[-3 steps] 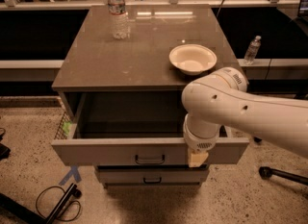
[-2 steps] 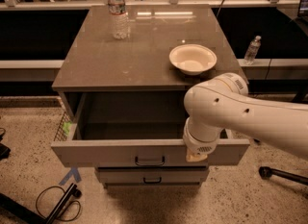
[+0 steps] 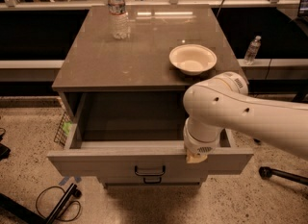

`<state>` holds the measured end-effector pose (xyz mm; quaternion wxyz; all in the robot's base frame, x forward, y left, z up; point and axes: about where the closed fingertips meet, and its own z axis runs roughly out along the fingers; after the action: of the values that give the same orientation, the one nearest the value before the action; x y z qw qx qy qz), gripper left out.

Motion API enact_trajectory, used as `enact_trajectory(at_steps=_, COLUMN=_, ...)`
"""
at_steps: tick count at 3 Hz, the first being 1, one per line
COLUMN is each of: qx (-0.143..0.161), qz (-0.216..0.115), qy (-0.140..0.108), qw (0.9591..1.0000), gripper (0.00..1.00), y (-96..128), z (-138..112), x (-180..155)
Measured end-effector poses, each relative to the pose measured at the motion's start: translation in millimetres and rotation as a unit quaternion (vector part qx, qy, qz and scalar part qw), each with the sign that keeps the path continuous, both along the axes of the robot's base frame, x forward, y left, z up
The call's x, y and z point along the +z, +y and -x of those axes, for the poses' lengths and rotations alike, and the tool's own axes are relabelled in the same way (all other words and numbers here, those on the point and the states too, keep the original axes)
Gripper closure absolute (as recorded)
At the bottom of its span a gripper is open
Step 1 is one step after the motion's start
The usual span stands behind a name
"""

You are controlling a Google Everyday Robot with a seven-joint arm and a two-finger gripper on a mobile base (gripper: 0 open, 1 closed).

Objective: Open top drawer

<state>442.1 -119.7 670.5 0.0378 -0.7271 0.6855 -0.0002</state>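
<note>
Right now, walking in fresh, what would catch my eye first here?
The big white robot arm reaches in from the right, its claw down at the front edge of the top drawer, right of its black handle. That drawer stands wide open, its deep box exposed. On the cabinet top sit a white bowl near the front right and a water bottle at the back left.

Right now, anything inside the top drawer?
Nothing visible in the top drawer; its front wall hides the near floor, arm covers one front corner. Claw at the front rim.

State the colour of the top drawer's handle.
Black handle, camera view; gripper at top drawer front edge.
</note>
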Motion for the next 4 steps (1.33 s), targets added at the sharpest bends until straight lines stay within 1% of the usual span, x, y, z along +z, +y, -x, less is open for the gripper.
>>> enact_trajectory(at_steps=1, qx=0.000, qz=0.000, qy=0.000, qw=1.0000, gripper=1.00, y=0.0, z=0.1, x=2.0)
enact_trajectory(at_steps=2, qx=-0.025, qz=0.001, qy=0.021, qw=0.9994, gripper=1.00, y=-2.5, z=35.2, x=3.9)
enact_trajectory(at_steps=3, qx=-0.026, qz=0.001, qy=0.021, qw=0.9994, gripper=1.00, y=-2.1, z=35.0, x=3.9)
enact_trajectory(at_steps=4, qx=-0.025, qz=0.002, qy=0.021, qw=0.9995, gripper=0.83, y=-2.4, z=35.6, x=4.2)
